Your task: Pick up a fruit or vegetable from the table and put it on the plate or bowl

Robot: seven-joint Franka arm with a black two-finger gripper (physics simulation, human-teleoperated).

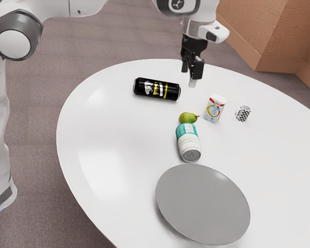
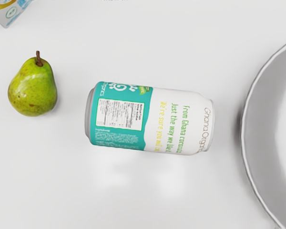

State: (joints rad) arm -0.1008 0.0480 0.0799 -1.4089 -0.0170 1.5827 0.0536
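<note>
Green pear (image 1: 188, 118) lies on its side just beside the teal can (image 1: 188, 141), stem toward the carton (image 1: 215, 108). Your gripper (image 1: 192, 73) hangs open and empty, well behind it, so come forward, plate-ward (image 1: 202, 227).

the pear (image 1: 187, 118) is small and green, shading to yellow, with brown speckles on its skin and a short dark brown stem. it lies on its side on the white bench (image 1: 108, 144), about the middle of the round top, well in from every edge, its narrow stem end turned toward the exterior view's right. in the wrist view the pear (image 2: 32, 88) looks whole and unbruised. the plate (image 1: 202, 203) is round, plain grey and shallow, with a low raised rim. it lies flat and right way up beside the bench's near edge. the plate (image 2: 276, 143) and the pear are apart, not touching.
</note>
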